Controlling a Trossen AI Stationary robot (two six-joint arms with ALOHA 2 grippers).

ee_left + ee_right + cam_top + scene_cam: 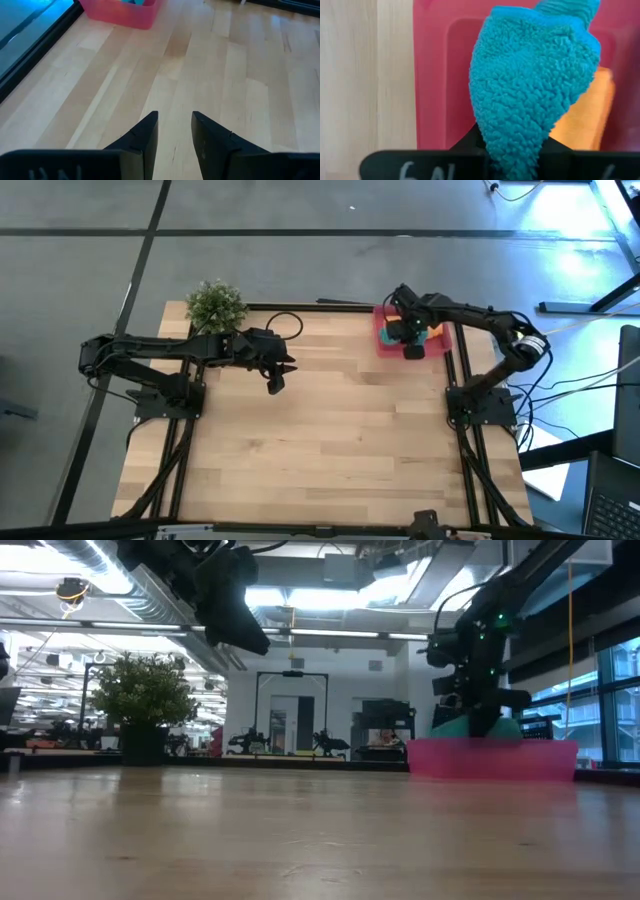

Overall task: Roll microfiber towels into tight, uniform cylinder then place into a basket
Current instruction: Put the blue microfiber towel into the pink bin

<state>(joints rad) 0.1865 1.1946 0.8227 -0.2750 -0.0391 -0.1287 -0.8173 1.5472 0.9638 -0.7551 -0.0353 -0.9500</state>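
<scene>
Teal microfiber towel fills the right arm's wrist view, its fuzzy bunched cloth pinched between the right jaws, which are clenched on it. The cloth rises in a loose bundle away from the jaws and hangs over the inside of the basket, a pinkish-red tray with low walls. Beside the teal cloth, inside the same basket, lies the orange towel, partly hidden behind the teal one. In the high view the basket sits at the far right of the wooden counter, just beside its far edge, with the right arm reaching over it from the right side. In the low view the teal cloth shows above the basket's near wall, under the dark wrist.

Over the far left part of the counter, the left jaws hang released, holding nothing, well apart from the basket; the wrist view shows their two dark fingers spread over bare wood. A small green plant stands at the far left corner.
</scene>
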